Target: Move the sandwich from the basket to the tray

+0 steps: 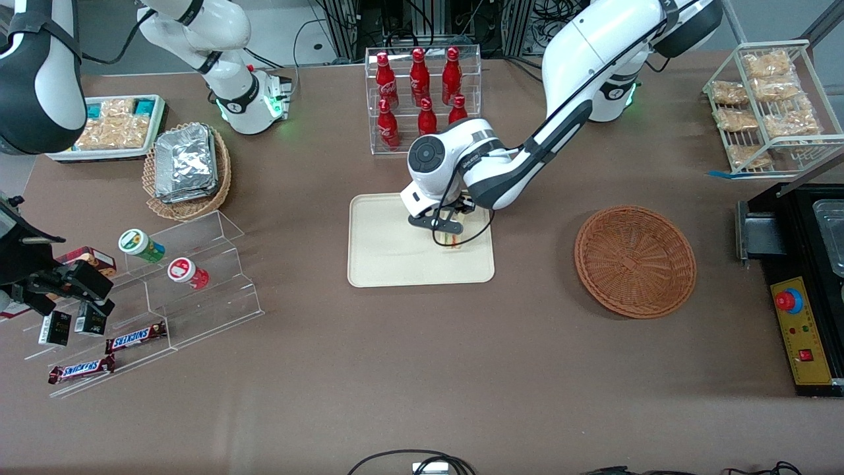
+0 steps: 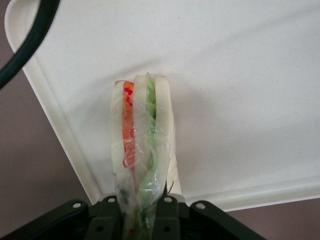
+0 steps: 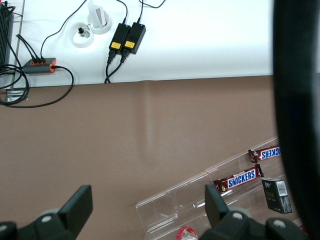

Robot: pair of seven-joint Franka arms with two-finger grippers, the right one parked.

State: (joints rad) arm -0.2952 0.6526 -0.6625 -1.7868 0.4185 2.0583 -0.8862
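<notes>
Sandwich (image 2: 142, 140): a wrapped wedge of pale bread with an orange-red layer and a green layer, standing on edge over the tray (image 1: 382, 254), at the part of the tray nearest the basket (image 1: 635, 261). Whether its lower edge touches the tray floor cannot be told.

Gripper (image 1: 450, 232): positioned above the tray, closed on the sandwich; the wrist view shows the two fingers (image 2: 167, 215) pressed against the wrapped end of the wedge, one on each side.

Tray: cream-beige, rectangular, with rounded corners and a low rim. It holds nothing apart from the sandwich under the gripper.

Basket: round, reddish-brown wicker, empty, lying well apart from the tray toward the working arm's end of the table.

Bottle rack (image 1: 422, 99): clear acrylic, farther from the front camera than the tray, holding six red bottles (image 1: 419, 74) in two stepped rows.

Wire rack (image 1: 771, 109): white, toward the working arm's end of the table from the tray, farther from the front camera than the basket, holding bags of pale snacks (image 1: 768, 64).

Tan wicker basket (image 1: 183, 212): toward the parked arm's end of the table from the tray, holding stacked foil packets (image 1: 185, 161).

White tray (image 1: 112, 128): just beside the tan wicker basket, holding snack packets.

Clear stepped stand (image 1: 165, 290): nearer the front camera than the tan wicker basket, carrying two small tubs (image 1: 141, 245), two dark boxes (image 1: 55, 328) and two Snickers bars (image 1: 135, 337).
</notes>
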